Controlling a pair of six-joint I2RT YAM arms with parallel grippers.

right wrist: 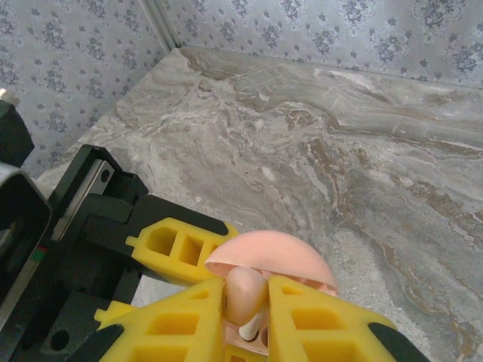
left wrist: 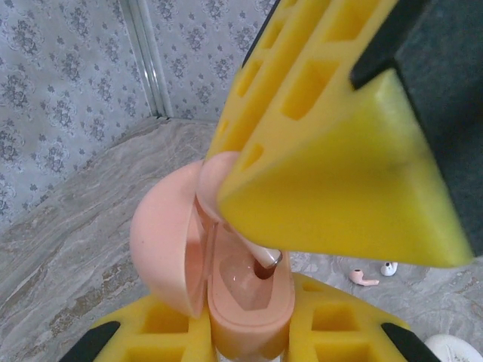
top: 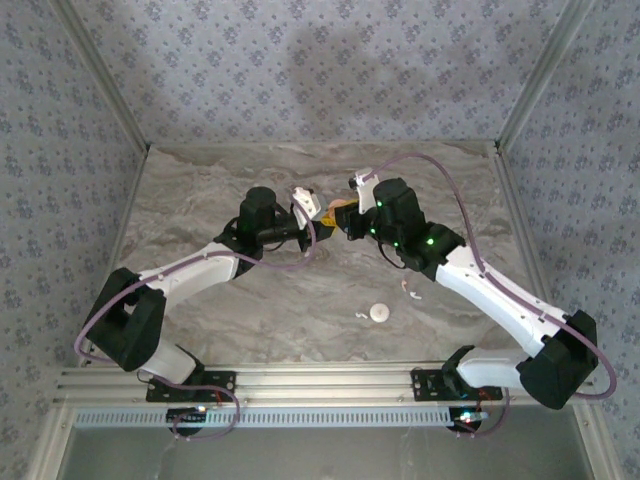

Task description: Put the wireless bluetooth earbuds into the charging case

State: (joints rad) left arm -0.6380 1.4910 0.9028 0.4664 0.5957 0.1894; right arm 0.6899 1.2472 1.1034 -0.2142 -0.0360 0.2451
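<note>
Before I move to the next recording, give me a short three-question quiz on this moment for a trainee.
1. Multiple choice: what does the left tool hold? A, a white disc; B, the open pink charging case; C, nothing.
2. True or false: the right tool is empty.
3. Fill in: a loose pink earbud lies on the ____.

Key
1. B.
2. False: it pinches a pink earbud, with the stem going into the case.
3. Table.
</note>
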